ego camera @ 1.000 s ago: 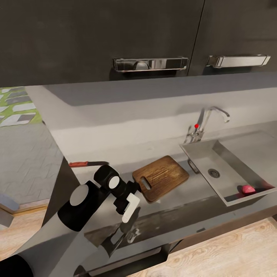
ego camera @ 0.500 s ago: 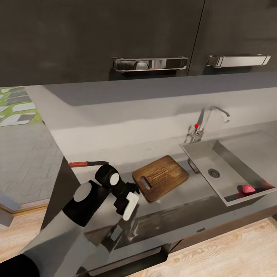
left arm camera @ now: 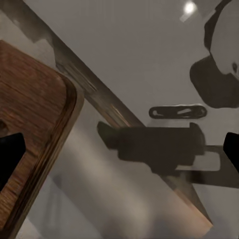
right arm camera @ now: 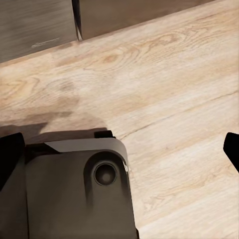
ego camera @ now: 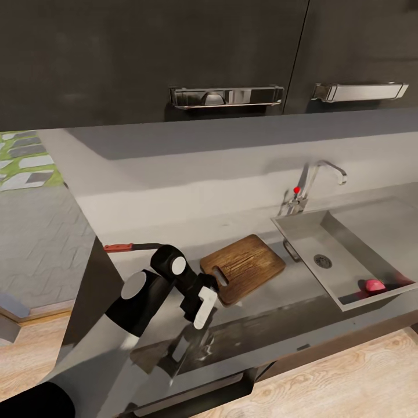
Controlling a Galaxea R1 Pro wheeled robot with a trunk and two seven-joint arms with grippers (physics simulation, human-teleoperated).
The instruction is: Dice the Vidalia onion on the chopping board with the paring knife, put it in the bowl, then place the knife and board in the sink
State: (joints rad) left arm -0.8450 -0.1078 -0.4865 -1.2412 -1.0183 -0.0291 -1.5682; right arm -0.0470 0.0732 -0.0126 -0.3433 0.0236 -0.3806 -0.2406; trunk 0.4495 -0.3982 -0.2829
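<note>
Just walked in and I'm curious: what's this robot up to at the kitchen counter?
Its left gripper hangs open over the countertop, at the near end of the chopping board, holding nothing. The onion lies in the sink, and the knife rests on the counter left of the board. No cutting has begun. The right wrist camera looks down at the wooden floor.

Glossy black left arm (ego camera: 142,302), round white joint caps, black-fingered left claw (ego camera: 203,306)
</note>
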